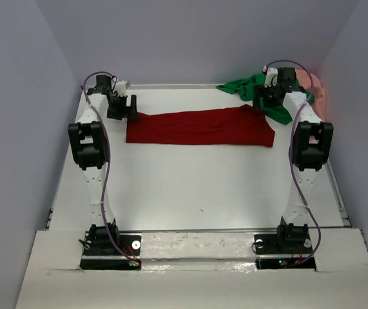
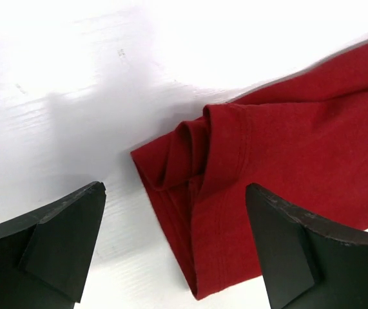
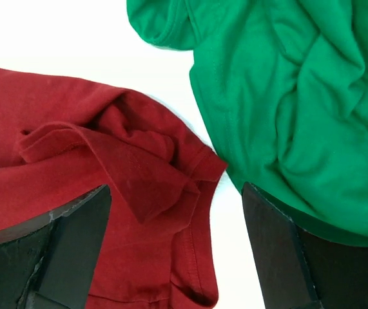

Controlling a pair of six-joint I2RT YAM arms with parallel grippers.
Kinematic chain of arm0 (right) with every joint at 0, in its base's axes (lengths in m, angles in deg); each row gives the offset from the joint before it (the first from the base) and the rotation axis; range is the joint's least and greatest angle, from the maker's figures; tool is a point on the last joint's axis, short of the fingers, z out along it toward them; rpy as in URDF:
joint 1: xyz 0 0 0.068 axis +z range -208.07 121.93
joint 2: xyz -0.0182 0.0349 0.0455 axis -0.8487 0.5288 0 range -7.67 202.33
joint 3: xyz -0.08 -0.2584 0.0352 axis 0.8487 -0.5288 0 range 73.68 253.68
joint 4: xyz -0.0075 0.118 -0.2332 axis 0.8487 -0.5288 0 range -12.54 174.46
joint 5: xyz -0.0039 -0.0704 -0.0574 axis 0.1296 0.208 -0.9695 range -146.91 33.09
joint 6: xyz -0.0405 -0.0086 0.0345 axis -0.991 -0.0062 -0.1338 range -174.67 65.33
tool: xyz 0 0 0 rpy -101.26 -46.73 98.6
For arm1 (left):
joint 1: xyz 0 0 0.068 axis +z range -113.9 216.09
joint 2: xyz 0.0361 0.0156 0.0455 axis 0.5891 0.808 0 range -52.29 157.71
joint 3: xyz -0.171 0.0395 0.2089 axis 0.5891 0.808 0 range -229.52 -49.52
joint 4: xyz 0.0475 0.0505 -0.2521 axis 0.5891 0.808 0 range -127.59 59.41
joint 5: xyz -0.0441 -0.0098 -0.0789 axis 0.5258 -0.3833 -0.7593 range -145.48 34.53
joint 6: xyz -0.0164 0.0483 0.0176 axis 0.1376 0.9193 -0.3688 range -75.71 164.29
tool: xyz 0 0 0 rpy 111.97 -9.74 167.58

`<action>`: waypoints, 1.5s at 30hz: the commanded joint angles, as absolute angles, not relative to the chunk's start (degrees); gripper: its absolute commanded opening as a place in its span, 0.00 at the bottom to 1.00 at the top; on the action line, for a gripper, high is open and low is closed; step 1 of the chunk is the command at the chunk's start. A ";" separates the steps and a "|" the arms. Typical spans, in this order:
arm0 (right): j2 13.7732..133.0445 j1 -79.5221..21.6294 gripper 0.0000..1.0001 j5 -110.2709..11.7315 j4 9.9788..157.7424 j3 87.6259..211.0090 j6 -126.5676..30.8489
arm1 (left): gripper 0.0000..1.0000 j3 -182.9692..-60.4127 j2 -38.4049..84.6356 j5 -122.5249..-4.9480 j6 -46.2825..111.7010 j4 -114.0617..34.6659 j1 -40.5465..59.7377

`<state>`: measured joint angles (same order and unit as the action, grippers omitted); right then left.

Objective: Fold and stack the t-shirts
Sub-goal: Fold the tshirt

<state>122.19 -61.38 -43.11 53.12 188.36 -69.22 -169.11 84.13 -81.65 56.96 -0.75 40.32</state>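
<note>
The dark red t-shirt (image 1: 200, 127) lies folded into a long band across the far part of the white table. My left gripper (image 1: 124, 107) is open above its left end, whose folded hem corner (image 2: 190, 193) sits between the jaws. My right gripper (image 1: 265, 102) is open above its right end, where a crumpled red sleeve (image 3: 145, 174) lies between the jaws. The bright green t-shirt (image 1: 248, 87) is bunched at the far right, and in the right wrist view (image 3: 287, 96) it touches the red shirt's edge. The salmon pink t-shirt (image 1: 318, 93) peeks out behind the right arm.
White table (image 1: 190, 187) with a raised rim along its far and side edges. Grey walls stand close on both sides. The arm bases (image 1: 109, 248) are bolted at the near edge.
</note>
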 commanded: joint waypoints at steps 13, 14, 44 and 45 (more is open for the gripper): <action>99.92 -61.15 0.23 -33.97 53.70 174.94 -64.78 | 0.99 -153.44 53.89 -84.74 53.43 -6.30 37.16; 98.69 -61.15 0.06 -33.71 53.35 174.24 -64.52 | 0.95 -152.10 52.75 -84.92 53.08 -6.91 36.71; 104.65 -53.85 0.00 -36.87 55.71 165.62 -64.61 | 0.00 -141.01 64.07 -78.25 52.64 -19.40 29.51; 105.17 -53.85 0.00 -38.00 55.72 165.79 -63.82 | 0.00 -141.36 64.95 -77.54 52.20 -19.66 29.33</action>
<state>104.53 -54.13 -35.55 51.99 164.58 -65.11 -140.26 63.61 -81.80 53.37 -16.78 30.23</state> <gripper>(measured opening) 0.010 0.011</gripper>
